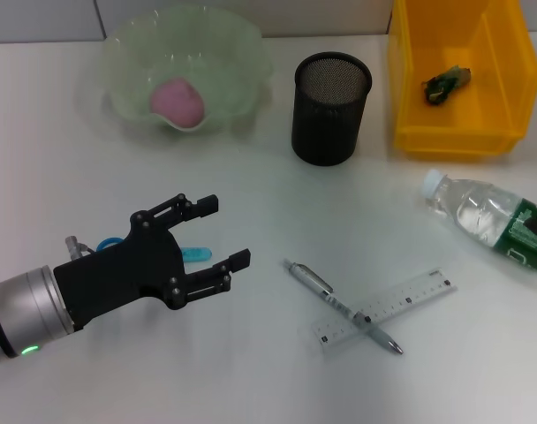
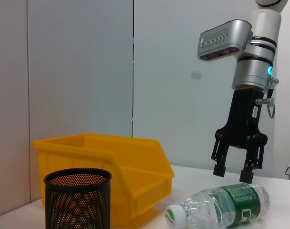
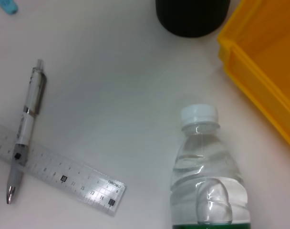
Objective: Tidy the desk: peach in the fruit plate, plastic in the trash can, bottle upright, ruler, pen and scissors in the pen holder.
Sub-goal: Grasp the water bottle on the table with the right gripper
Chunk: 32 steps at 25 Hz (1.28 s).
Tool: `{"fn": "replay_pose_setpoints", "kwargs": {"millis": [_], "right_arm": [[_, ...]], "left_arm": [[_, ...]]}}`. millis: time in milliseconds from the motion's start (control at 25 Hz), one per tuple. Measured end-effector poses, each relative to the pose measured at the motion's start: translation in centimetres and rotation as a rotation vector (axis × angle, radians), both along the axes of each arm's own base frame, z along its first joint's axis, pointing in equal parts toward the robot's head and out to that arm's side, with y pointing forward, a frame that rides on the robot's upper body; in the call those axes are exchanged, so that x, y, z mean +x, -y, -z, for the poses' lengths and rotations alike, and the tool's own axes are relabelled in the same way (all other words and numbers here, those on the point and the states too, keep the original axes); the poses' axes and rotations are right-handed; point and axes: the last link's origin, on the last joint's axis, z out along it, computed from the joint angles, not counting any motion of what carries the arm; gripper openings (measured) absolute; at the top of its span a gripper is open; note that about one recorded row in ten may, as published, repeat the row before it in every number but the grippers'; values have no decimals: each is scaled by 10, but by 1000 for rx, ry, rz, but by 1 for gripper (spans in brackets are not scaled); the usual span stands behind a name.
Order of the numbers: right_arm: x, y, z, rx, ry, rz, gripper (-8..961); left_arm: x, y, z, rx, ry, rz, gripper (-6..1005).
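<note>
Head view, spread left end effector [image 1: 223,231] over apparently scissors [image 1: 196,253], bottle [image 1: 489,217] far right

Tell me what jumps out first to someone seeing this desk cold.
The left gripper, fingers open, hovers over blue-handled scissors at the near left. The bottle lies on its side at the right, with the right gripper open just above it. The pen lies across the ruler between them.

The ruler [image 3: 64,174] bears scale numbers, none clearly legible.
</note>
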Motion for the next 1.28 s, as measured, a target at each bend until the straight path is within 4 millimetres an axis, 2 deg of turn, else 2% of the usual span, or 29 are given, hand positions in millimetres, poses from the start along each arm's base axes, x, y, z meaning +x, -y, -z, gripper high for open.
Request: {"fn": "replay_pose_setpoints", "kwargs": {"millis": [520, 960, 1280], "right_arm": [[1, -1, 5, -9, 36, 1, 726], [8, -7, 31, -25, 69, -28, 726], [16, -8, 43, -29, 80, -23, 730]], "left_arm": [[0, 1, 0, 0, 1, 0, 799], [-1, 2, 0, -1, 4, -1, 799], [-1, 4, -1, -3, 10, 0, 799]]}}
